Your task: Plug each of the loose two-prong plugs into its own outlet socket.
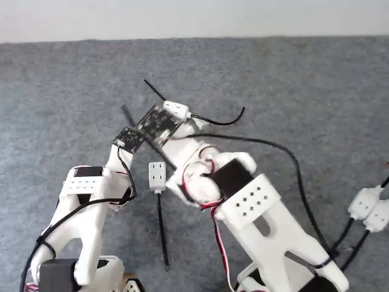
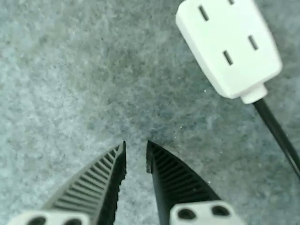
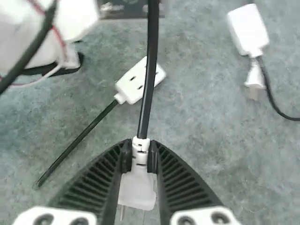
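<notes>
Two sockets lay on the carpet (image 1: 304,79): the near socket (image 3: 139,80) face up between the arms, the far socket (image 3: 247,29) well beyond it. Your right gripper (image 3: 138,149) was clamped on a plug (image 3: 137,187) at its cord end. The prongs seemed to point back toward the wrist, and the cord (image 3: 149,70) ran out across the near socket. Your left gripper (image 2: 136,149) rested empty just beside the near socket, fingers a narrow gap apart. Step in hand, by my reading: plug gripped, not yet seated. The next move called for turning the prongs toward the slots, squaring them up, then pressing in. Your left could brace the socket.
</notes>
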Controlling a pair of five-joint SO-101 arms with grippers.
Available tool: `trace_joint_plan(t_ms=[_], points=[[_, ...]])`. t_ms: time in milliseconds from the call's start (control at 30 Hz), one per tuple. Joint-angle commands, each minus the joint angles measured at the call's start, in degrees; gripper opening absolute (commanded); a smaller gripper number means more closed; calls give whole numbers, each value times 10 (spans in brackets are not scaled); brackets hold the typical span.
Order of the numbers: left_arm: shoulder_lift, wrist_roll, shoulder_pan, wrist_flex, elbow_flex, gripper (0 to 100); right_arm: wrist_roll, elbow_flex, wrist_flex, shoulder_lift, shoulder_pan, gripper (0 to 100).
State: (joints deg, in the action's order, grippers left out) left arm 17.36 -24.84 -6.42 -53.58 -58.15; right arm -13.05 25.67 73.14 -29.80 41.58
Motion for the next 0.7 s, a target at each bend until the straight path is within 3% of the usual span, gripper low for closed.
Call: trace_joint_plan(t_ms=[0,667], points=[[4,-8,0,-5,17,66,5,20,-45,-14,7,8],[217,-62,44,28,-132,66,34,103,-186,-13,7,8]])
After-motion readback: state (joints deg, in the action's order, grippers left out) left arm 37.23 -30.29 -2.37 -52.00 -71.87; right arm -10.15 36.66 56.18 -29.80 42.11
